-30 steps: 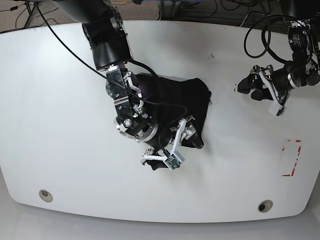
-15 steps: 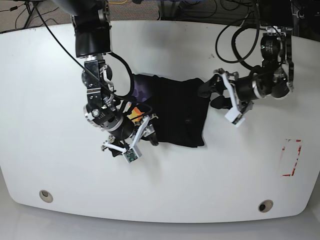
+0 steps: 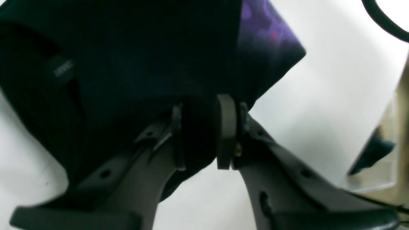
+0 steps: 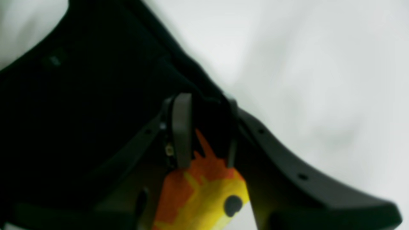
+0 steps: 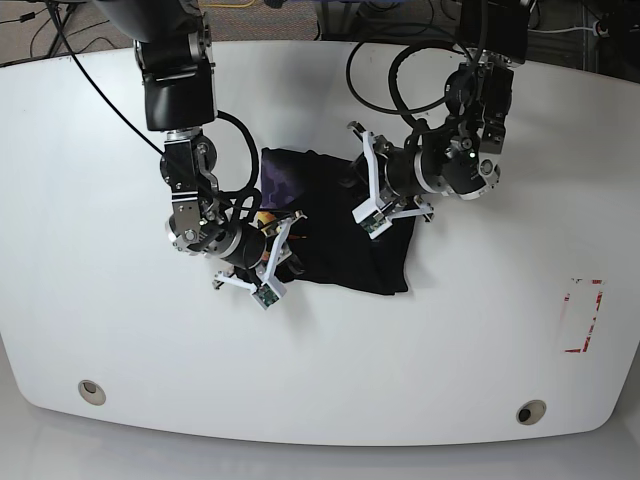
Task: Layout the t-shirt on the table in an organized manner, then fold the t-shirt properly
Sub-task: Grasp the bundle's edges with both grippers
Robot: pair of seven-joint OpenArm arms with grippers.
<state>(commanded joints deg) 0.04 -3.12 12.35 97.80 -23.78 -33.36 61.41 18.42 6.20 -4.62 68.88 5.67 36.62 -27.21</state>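
Observation:
The black t-shirt point(image 5: 365, 240) lies bunched in the middle of the white table point(image 5: 100, 300). My right gripper point(image 5: 288, 240) is at the shirt's left edge, shut on a fold of it. In the right wrist view that gripper point(image 4: 207, 134) pinches black cloth, and the yellow-orange face graphic point(image 4: 204, 191) hangs below the fingers point(image 4: 182, 131). My left gripper point(image 5: 352, 178) sits on the shirt's upper part. The left wrist view shows this gripper point(image 3: 201, 134) shut on a black fold, with the purple patch point(image 3: 265, 35) just beyond it.
Two round grey holes point(image 5: 91, 390) point(image 5: 530, 411) sit near the table's front edge. A red-marked patch point(image 5: 582, 315) lies at the right. Cables and floor run behind the table's far edge point(image 5: 300, 42).
My left arm swung in from the table's right side and shut on the shirt's upper part. The right gripper moved left with the shirt's left fold, baring the graphic.

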